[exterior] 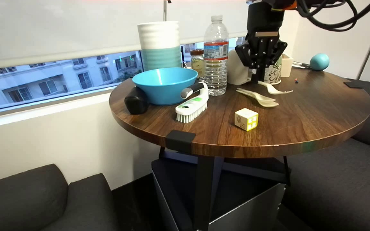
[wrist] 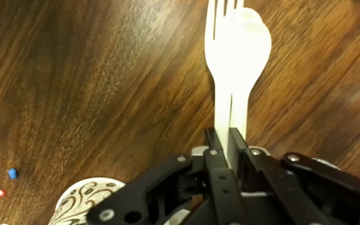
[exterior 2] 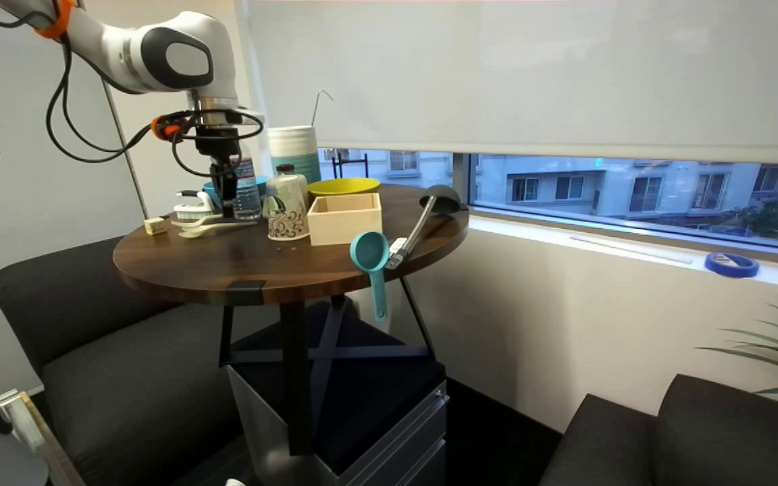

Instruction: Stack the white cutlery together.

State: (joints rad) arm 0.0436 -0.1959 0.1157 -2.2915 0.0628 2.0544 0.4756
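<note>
My gripper (wrist: 221, 133) points down and is shut on the slim handle of an off-white fork (wrist: 222, 100), its tines away from me. The wrist view shows the fork overlapping an off-white spoon (wrist: 261, 47) beside and below it. In an exterior view, the gripper (exterior: 258, 78) holds the fork (exterior: 275, 90) behind a pair of overlapping off-white utensils (exterior: 263, 101) lying on the table. A gap shows between fork and pair there. Another exterior view shows the gripper (exterior 2: 228, 214) low over the table at the cutlery. The fork's height above the wood is hard to tell.
Near the cutlery stand a water bottle (exterior: 216, 75), a patterned cup (exterior 2: 288, 219) and a wooden box (exterior 2: 345, 226). A pale yellow block (exterior: 246, 119), a white brush (exterior: 191, 107) and a blue bowl (exterior: 165, 86) are around. Blue and red bits (wrist: 12, 173) lie on the table.
</note>
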